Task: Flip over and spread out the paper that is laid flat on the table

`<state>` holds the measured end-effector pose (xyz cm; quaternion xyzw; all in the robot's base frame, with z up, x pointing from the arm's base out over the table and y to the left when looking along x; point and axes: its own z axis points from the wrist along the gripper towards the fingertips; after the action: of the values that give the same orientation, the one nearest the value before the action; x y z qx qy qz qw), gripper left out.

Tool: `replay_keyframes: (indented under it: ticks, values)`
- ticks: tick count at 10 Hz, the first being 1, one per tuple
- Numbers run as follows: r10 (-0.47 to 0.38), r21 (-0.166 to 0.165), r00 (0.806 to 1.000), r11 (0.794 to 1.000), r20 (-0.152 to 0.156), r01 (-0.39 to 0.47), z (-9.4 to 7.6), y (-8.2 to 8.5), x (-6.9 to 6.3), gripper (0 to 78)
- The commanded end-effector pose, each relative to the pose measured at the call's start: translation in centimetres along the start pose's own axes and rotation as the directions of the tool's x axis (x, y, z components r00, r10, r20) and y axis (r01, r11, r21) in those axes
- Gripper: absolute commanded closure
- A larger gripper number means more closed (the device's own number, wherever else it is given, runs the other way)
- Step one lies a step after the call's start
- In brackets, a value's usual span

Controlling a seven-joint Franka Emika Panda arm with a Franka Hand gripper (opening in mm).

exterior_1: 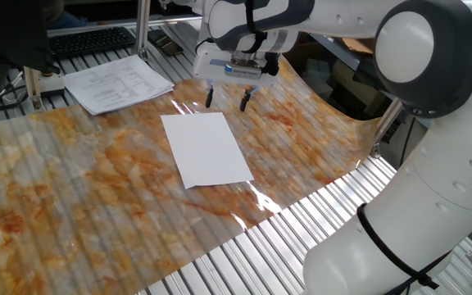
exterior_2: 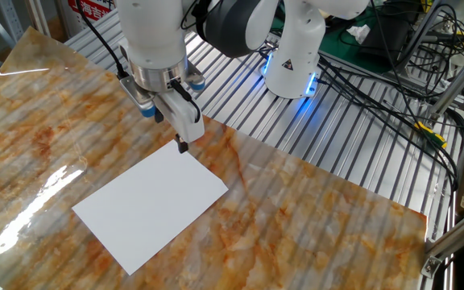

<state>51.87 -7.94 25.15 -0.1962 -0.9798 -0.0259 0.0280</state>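
Note:
The paper (exterior_1: 206, 148) (exterior_2: 151, 206) lies flat and spread out on the table (exterior_1: 72, 188) (exterior_2: 312, 217), blank white face up. My gripper (exterior_1: 226, 99) (exterior_2: 171, 134) hovers well above the sheet's far short edge, fingers pointing down. It is open, with nothing between the fingers (exterior_1: 244, 100). In the other fixed view one fingertip (exterior_2: 182, 146) hangs high over the sheet's corner.
A stack of printed pages (exterior_1: 118, 83) lies at the back left, with a keyboard (exterior_1: 88, 41) behind it. Bare metal slats (exterior_1: 301, 229) run along the marbled sheet's near edge. The arm's base (exterior_2: 292, 60) and cables (exterior_2: 393, 72) sit beyond the marbled sheet.

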Motion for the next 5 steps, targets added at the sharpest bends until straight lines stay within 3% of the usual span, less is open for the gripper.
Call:
replay_keyframes:
  ticks: [1,5]
  values:
    - [-0.226,0.089,0.974,0.970,-0.001,0.225,1.0,2.4,1.3,0.1]
    - [-0.218,0.080,0.976,0.973,0.006,0.217,2.3,3.9,2.1,0.1]
